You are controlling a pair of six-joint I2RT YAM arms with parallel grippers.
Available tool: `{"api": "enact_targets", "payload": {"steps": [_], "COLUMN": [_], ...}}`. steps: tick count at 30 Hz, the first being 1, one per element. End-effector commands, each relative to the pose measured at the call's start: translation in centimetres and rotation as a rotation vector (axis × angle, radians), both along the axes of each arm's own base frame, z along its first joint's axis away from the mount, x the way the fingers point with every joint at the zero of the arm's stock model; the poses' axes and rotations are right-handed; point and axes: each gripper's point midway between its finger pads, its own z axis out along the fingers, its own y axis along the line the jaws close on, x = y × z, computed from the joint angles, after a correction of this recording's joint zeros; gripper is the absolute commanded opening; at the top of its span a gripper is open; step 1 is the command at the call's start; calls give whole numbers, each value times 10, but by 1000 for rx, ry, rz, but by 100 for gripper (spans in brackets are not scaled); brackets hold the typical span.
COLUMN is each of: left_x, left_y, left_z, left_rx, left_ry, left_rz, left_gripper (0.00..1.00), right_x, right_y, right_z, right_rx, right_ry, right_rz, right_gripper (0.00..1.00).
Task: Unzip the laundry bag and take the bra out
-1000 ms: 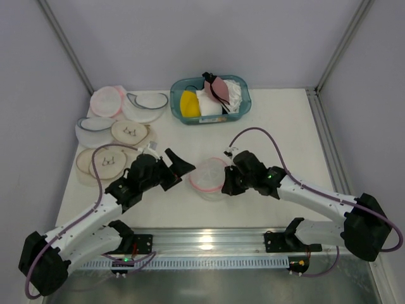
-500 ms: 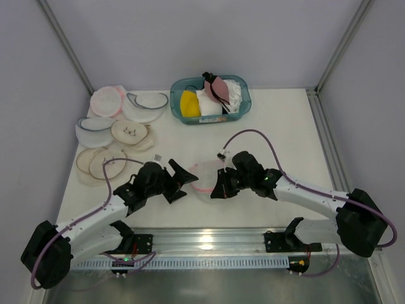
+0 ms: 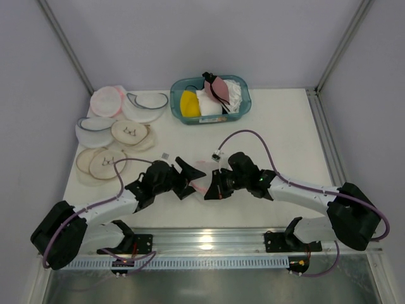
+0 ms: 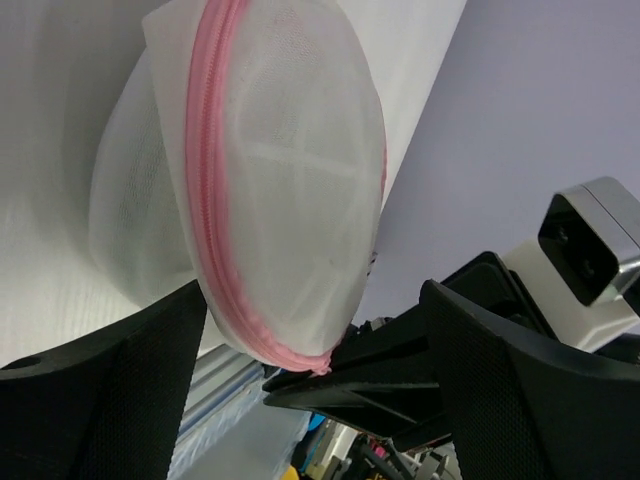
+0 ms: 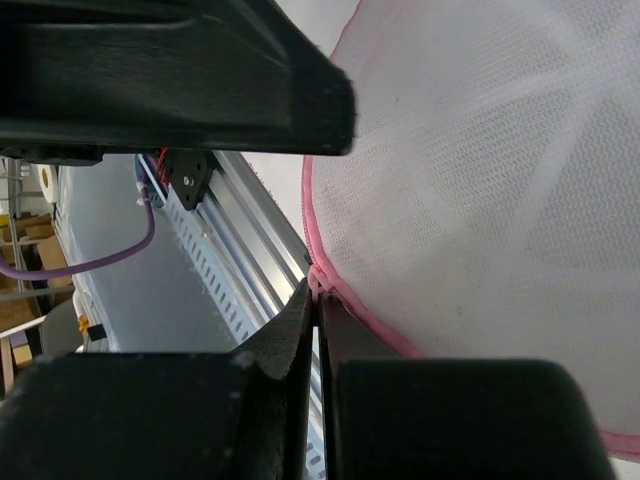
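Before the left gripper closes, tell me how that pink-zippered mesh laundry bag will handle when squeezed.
Probably floppy: the laundry bag is thin, see-through mesh, so it should dent under pressure. Likely light: the right gripper pinches only its pink rim, yet the dome shows no sag.

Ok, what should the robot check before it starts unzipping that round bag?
1. The right end effector pinches the pink zipper on the bag: ok.
2. It has the zipper's pull tab: cannot tell.
3. The left end effector is open, with the bag between its fingers: ok.
4. The left end effector grips the bag to steady it: not ok, not closed yet.
5. The bra is inside: cannot tell, the mesh is cloudy.
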Motion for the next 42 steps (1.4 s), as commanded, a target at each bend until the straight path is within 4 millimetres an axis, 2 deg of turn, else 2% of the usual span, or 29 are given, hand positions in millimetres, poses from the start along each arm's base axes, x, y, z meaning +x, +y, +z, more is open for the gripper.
{"api": "enact_targets", "payload": {"steps": [1, 4, 5, 7, 8, 10, 11, 16, 17, 25, 31, 35, 37, 40, 42], "left_x": [12, 16, 17, 20, 21, 23, 23, 25, 26, 29, 34, 38, 42, 47, 58], "left_y": [-11, -14, -14, -14, -14, -13, -13, -8, -7, 4, 7, 1, -7, -14, -21], "left_z": [15, 12, 12, 12, 11, 10, 10, 8, 7, -2, -5, -3, 6, -1, -1], "left_rx": [-45, -46, -45, -39, -33, -15, -3, 32, 36, 74, 81, 70, 56, 84, 96], "left_ry": [-46, -52, -56, -59, -62, -59, -64, -72, -70, -69, -68, -79, -105, -113, -133], "left_rz": [2, 5, 7, 16, 19, 24, 20, 19, 20, 0, -19, -76, -114, -178, -209], "left_gripper": [84, 65, 53, 41, 27, 13, 2, 0, 0, 0, 0, 0, 0, 0, 0], "right_x": [3, 3, 3, 4, 3, 3, 6, 12, 8, 28, 32, 51, 60, 70, 72], "right_y": [9, 7, 6, 5, 1, -3, -6, -18, -23, -71, -85, -111, -116, -122, -122], "right_z": [12, 13, 13, 15, 12, 9, 8, 3, -2, -31, -55, -66, -62, -51, -41], "right_rx": [49, 42, 38, 37, 15, -18, -42, -132, -169, -463, -578, -734, -764, -788, -760], "right_ry": [-26, -35, -37, -52, -45, -47, -58, -79, -64, -105, -82, -141, -166, -207, -228], "right_rz": [11, 6, 6, 5, -1, -5, -15, -36, -33, -177, -209, -309, -357, -413, -430], "right_gripper": [4, 4, 4, 4, 4, 4, 4, 4, 4, 4, 4, 4, 4, 4, 4]}}
